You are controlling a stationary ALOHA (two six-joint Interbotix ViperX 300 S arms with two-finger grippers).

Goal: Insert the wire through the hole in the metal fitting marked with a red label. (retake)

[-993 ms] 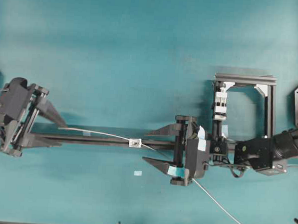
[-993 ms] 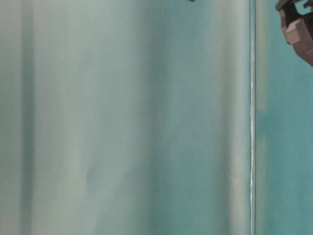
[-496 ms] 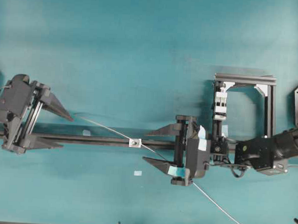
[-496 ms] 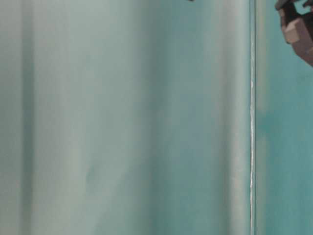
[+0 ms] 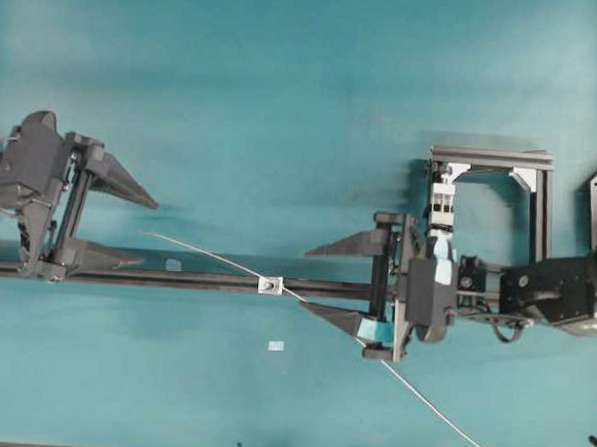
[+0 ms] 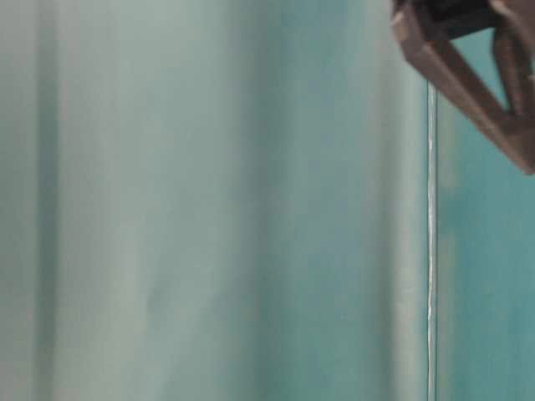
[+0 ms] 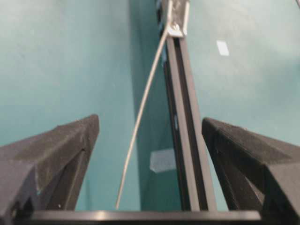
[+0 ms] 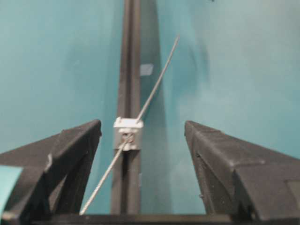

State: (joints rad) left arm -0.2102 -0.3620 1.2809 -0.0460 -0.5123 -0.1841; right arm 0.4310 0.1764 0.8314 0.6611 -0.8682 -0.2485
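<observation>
The thin silvery wire (image 5: 212, 257) passes through the hole of the small metal fitting (image 5: 270, 283) on the black rail and runs on toward the lower right. Its free left end lies between the spread fingers of my left gripper (image 5: 148, 234), touching neither; that gripper is open. The left wrist view shows the wire (image 7: 140, 117) loose, curving up to the fitting (image 7: 174, 29). My right gripper (image 5: 306, 280) is open just right of the fitting, straddling the rail. In the right wrist view the wire (image 8: 101, 183) enters the fitting (image 8: 127, 132) and comes out beyond it.
The long black rail (image 5: 195, 278) crosses the teal table from left to right. A black frame (image 5: 492, 159) with a white clamp block (image 5: 441, 206) stands at the right. A pale tape square (image 5: 276, 346) lies below the fitting. The table-level view is blurred, with a dark finger (image 6: 476, 75).
My left gripper opened wide and let go of the wire, whose free end swung up off the rail. The right gripper drew back to the right, still open.
</observation>
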